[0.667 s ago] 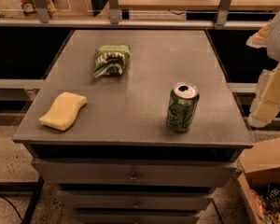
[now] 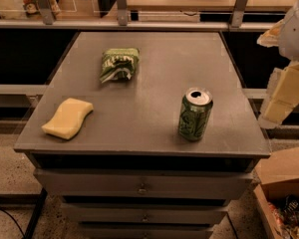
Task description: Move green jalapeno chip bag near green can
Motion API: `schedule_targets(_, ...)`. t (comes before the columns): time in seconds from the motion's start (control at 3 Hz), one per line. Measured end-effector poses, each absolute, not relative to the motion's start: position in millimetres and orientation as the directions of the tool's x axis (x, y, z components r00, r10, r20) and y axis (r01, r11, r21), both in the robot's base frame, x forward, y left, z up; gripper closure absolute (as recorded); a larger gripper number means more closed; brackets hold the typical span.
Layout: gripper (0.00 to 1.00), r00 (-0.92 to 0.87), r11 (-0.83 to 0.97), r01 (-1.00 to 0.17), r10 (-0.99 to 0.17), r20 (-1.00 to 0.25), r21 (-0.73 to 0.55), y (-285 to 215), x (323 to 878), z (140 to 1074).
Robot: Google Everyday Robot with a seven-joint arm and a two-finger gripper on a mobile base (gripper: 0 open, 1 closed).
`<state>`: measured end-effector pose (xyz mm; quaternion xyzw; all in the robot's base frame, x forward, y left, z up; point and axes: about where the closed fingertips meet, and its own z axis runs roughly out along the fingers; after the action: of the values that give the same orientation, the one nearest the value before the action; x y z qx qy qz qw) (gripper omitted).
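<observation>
Gripper point(image 2: 283, 99) off the table's right side; bag not yet picked up.
Pale arm segments hang just beyond the right rim of the grey table point(image 2: 159, 91), level with the green can point(image 2: 195, 114); the gripper is fully open, and it carries nothing from the tabletop. The green jalapeno chip bag point(image 2: 119, 63) lies crumpled toward the far left, well apart from the can, which stands upright near the front right. Risks, as judged:
(1) A reach from the right passes close to the can, so a low sweep could knock it over and off the front edge.
(2) Crumpled foil may be caught by a corner only and slip in transit.
(3) Setting down too close could tip the can.
The yellow sponge point(image 2: 68, 118) at front left looks clear of the path.
</observation>
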<state>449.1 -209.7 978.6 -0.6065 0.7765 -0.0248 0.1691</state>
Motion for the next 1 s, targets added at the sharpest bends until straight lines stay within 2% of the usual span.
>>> schedule_targets(0.33, 0.0, -0.177, 0.237, -0.944, -0.951, -0.255, -0.229, -186, 491, 981)
schedule_targets(1.0, 0.0, -0.124, 0.205, -0.937, -0.952, -0.28, -0.284, -101, 583, 993)
